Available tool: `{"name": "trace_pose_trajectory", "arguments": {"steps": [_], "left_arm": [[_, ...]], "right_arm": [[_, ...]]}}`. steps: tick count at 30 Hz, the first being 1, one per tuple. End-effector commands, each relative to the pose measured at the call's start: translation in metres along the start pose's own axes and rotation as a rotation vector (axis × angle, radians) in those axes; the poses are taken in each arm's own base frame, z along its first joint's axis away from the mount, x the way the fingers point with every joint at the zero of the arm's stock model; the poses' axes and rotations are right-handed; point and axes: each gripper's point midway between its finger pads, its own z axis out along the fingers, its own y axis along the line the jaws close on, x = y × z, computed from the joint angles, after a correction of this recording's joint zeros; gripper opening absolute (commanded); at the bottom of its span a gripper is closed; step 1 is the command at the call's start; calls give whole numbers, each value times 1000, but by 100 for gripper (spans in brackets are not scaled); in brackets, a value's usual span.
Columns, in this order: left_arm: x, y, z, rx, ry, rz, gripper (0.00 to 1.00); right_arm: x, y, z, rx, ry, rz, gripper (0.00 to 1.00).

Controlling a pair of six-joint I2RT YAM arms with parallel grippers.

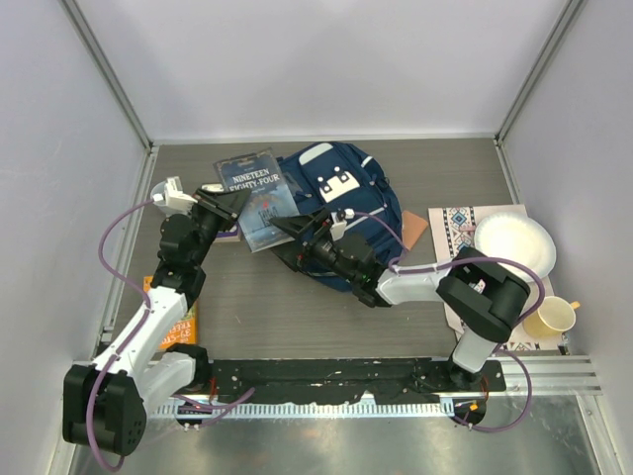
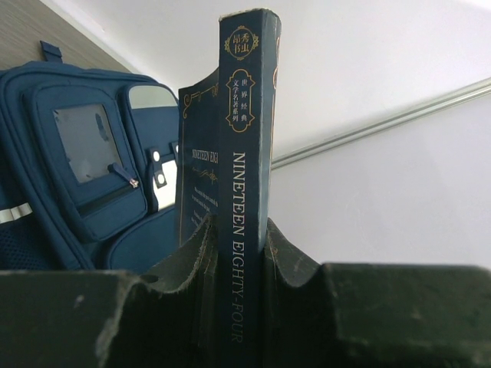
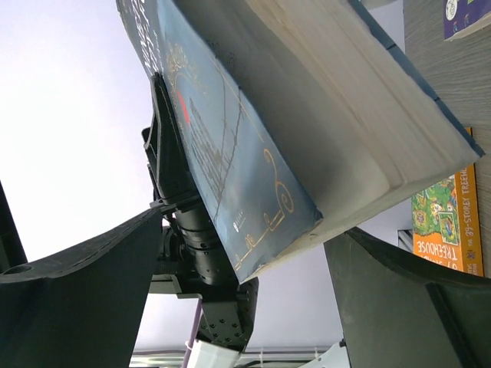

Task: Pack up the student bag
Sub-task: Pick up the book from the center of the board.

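Navy student bag lies at the far edge of the table. Left gripper clamps the book by its spine; right gripper stands wide around its corner. Handover step, I judge: next, the right must close.

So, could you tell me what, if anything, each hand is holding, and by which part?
The left hand pinches the Nineteen Eighty-Four book across its spine, near the middle. The right hand stands open around the book's corner, gripping nothing.
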Motion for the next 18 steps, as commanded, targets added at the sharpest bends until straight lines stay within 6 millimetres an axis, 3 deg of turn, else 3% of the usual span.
{"name": "trace_pose_trajectory", "arguments": {"steps": [1, 6, 13, 18], "left_arm": [[-31, -66, -5, 201, -90, 15, 0], [-25, -69, -7, 214, -59, 18, 0], [-21, -58, -17, 188, -56, 14, 0], [-16, -47, -20, 160, -50, 5, 0]], "right_arm": [[-1, 26, 1, -87, -21, 61, 90], [-4, 26, 9, -139, -22, 81, 90], [-16, 38, 14, -186, -62, 6, 68], [-21, 50, 12, -213, -90, -59, 64]]}}
